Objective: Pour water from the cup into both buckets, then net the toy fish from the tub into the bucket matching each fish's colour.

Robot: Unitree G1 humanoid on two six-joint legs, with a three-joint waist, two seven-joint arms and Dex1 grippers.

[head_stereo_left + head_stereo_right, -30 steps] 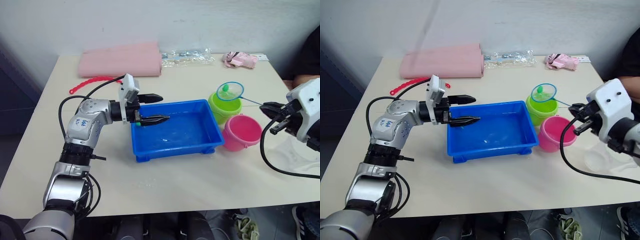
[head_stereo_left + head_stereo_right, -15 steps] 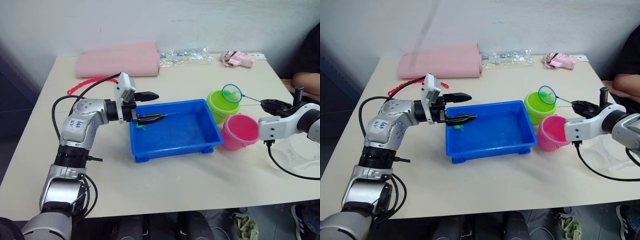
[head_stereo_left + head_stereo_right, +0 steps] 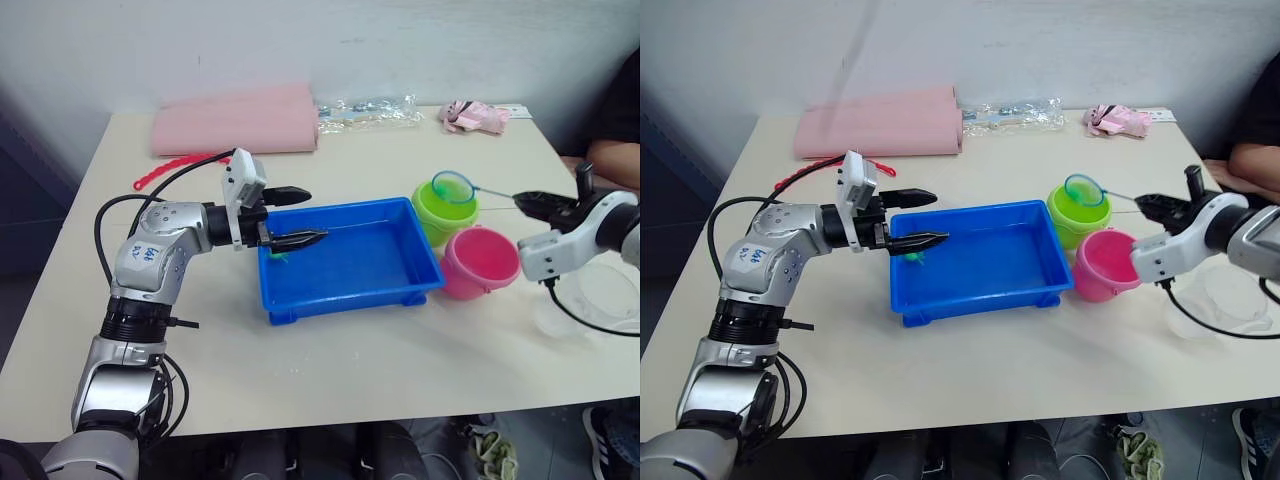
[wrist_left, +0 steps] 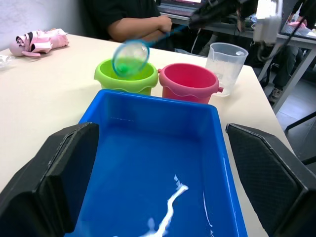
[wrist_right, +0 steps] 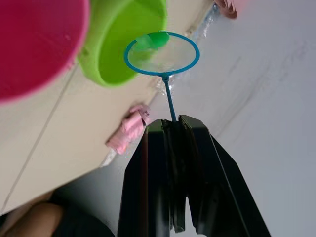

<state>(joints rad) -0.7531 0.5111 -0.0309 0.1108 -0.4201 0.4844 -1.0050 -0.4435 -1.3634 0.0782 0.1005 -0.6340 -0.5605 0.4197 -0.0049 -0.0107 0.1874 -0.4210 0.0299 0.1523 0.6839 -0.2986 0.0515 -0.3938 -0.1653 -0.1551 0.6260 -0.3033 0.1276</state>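
Over green bucket: net (image 3: 453, 187) held steeply tipped above the rim of the green bucket (image 3: 446, 213), hoop out ahead of the fingertips, thin handle running back into the grip.
Right gripper (image 5: 173, 129): fingers pressed together on the net handle, off to the right of both buckets.
In net: one green fish (image 5: 157, 39) against the hoop's far edge.
Pink bucket (image 3: 483, 264): touching the green bucket, nearer side, just right of the tub.
Tub (image 3: 352, 261): centre of table (image 3: 330, 375), blue; small green fish (image 3: 277, 253) at its left end.
Left gripper (image 3: 294, 217): spread wide, holding nothing, poised over the tub's left rim.
Cup (image 4: 225, 61): clear, standing to the right of the pink bucket.
Far edge: pink folded cloth (image 3: 238, 119).
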